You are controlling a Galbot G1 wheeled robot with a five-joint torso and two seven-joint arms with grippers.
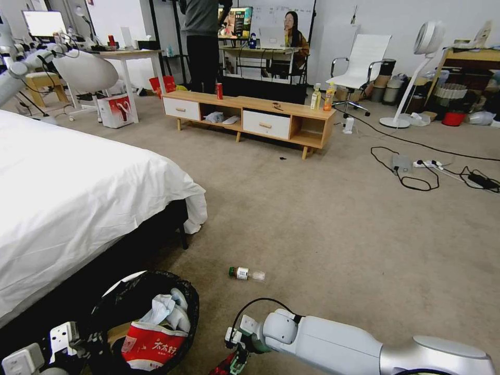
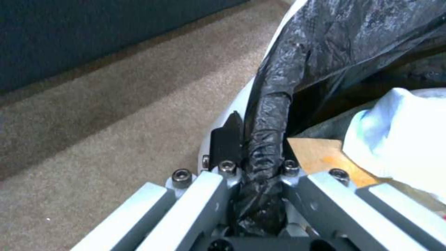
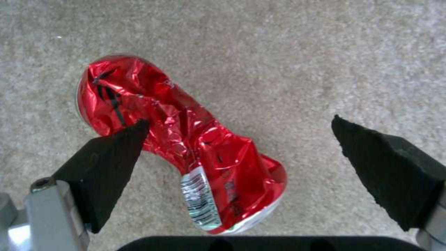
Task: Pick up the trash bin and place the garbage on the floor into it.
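The left end effector [image 2: 260,164] is clamped on the rim of the trash bin [image 1: 112,291], its fingers pinching the black liner [image 2: 325,45] and the white wall together. The bin sits low at the robot's left, beside the bed [image 1: 73,198], and holds crumpled white tissues [image 1: 166,310], a red-and-white snack packet [image 1: 148,346] and a corner of brown paper [image 2: 325,157]. The right end effector [image 3: 241,139] hovers over the floor [image 3: 302,52] with its fingers spread wide apart, a crushed red can [image 3: 186,139] (barcode showing) lying between them. A small green-capped bottle [image 1: 246,273] lies on the carpet just ahead.
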